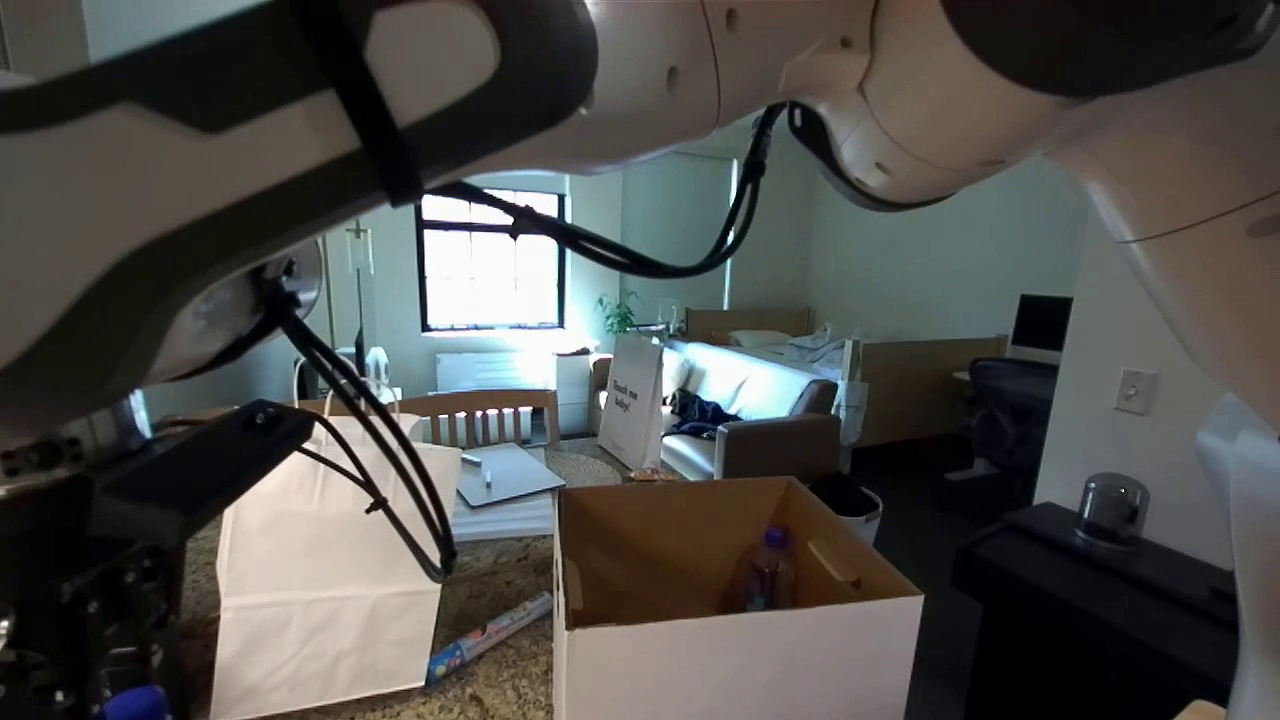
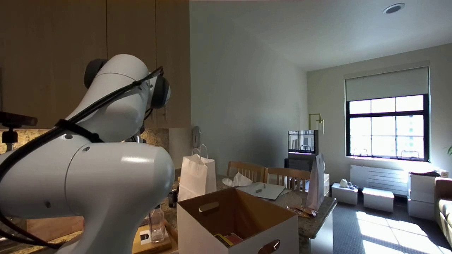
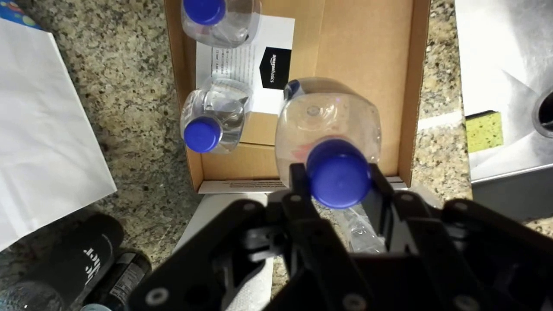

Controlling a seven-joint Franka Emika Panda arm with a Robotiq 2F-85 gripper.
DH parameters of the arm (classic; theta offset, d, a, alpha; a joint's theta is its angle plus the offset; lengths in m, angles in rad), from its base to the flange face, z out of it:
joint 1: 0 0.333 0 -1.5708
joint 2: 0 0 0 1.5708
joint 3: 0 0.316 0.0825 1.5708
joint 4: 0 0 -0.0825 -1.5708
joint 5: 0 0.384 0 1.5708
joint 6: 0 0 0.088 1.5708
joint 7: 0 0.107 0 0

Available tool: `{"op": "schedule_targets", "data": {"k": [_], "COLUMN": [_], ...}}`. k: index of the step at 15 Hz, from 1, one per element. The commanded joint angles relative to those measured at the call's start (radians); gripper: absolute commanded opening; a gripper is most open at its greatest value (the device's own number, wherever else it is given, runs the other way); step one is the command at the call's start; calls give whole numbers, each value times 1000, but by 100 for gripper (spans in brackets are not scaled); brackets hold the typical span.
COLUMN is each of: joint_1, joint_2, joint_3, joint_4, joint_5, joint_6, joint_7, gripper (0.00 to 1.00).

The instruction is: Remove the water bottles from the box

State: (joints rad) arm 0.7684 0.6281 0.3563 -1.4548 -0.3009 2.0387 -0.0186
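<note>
Water bottle (image 3: 328,123) of clear, squarish plastic, being clamped by its round blue cap (image 3: 340,181) in the black two-fingered gripper (image 3: 338,178)

Below the gripper, a shallow brown cardboard tray (image 3: 412,108) is lying; if its glossy cap is slipping, the bottle could be dropping; if swinging, it could be toppling the matching second bottle (image 3: 216,112) and third bottle (image 3: 237,26) standing alongside. Farther from the gripper, a fourth bottle (image 1: 770,575) is standing inside the large cardboard carton (image 1: 740,668), white outside, brown within.
</note>
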Motion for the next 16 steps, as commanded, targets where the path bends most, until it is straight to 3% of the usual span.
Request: {"op": "schedule_targets", "data": {"k": [1,7,11,16], "joint_1": [-6,-65,-69,-69], "joint_2": [22,57,59,61], "joint_3": [-22,14,4,-12], "joint_4": [17,-3,-62,-159], "joint_5": [37,172,187,162], "joint_6": [46,118,127,250], "joint_7": [-69,-174,-168,-140], "gripper": [13,13,13,13]}}
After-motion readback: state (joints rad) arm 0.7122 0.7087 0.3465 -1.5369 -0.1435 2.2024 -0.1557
